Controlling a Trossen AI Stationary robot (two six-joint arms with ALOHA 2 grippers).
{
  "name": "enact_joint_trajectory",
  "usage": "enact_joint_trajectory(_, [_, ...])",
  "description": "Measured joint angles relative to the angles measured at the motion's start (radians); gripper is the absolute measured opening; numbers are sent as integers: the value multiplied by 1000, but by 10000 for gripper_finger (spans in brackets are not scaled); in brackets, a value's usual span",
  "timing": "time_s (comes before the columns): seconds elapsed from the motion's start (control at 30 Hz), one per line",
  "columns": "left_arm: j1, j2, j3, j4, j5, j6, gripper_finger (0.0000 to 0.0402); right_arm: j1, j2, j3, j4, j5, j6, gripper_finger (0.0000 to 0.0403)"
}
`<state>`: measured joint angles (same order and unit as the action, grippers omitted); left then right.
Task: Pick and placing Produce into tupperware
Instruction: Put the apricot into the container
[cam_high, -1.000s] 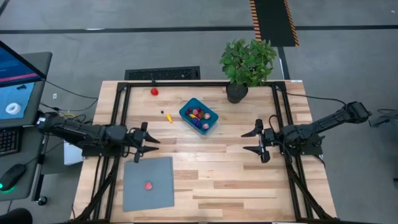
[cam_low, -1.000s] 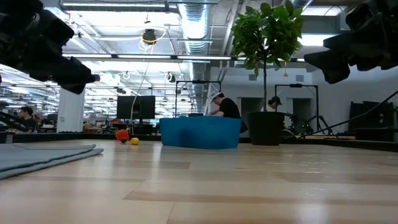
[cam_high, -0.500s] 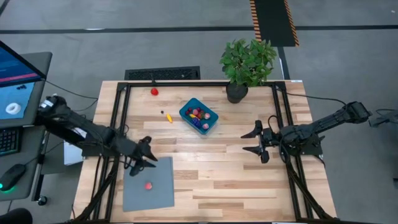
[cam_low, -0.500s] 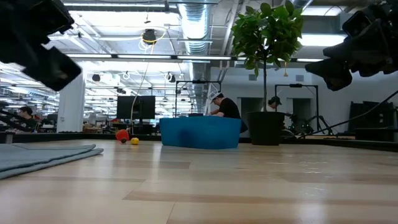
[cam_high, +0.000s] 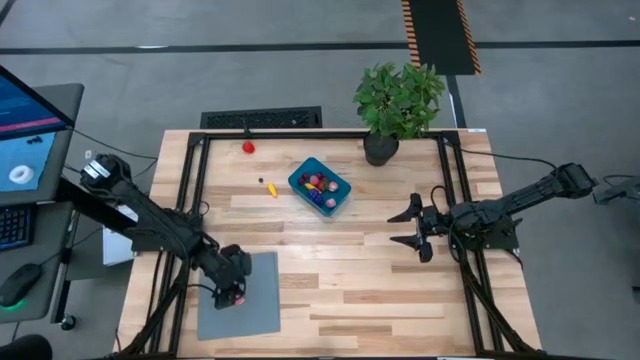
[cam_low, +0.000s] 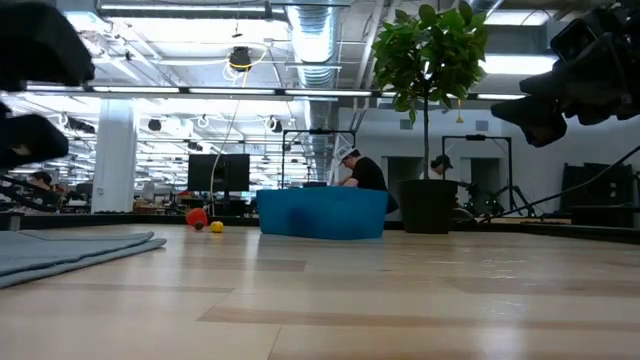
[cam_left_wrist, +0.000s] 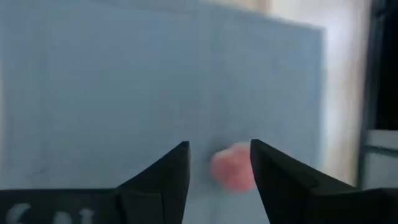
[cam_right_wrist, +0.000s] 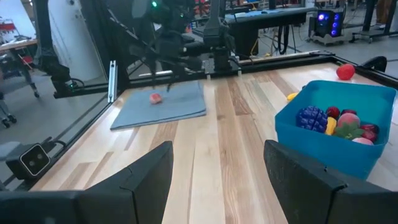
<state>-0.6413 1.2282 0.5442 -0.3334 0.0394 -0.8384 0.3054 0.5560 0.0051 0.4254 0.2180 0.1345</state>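
The left gripper (cam_high: 236, 293) hangs over the grey sheet (cam_high: 255, 315) at the table's near left, its fingers (cam_left_wrist: 165, 176) apart on either side of a small pink fruit (cam_left_wrist: 231, 168) lying on the sheet, not clamped on it. The teal container (cam_high: 319, 186) sits near the middle back of the table (cam_high: 370, 290) with several pieces of produce (cam_right_wrist: 339, 122) inside, while a red piece (cam_high: 248, 146) and a yellow piece (cam_high: 272, 189) lie loose on the wood beside it. The right gripper (cam_high: 412, 228) waits at the table's right side with its fingers spread wide and nothing between them.
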Motion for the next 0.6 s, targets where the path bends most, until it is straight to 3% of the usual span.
enact_joint_trajectory(0.2, [-5,18,105,-48,42,-127,169,0,1,0,-27,0,19,274])
enact_joint_trajectory(0.4, [-27,19,109,-183,31,-238,170,0,1,0,-59,0,25,274])
enact_joint_trajectory(0.6, [-63,22,108,-164,36,-326,170,0,1,0,-59,-3,42,274])
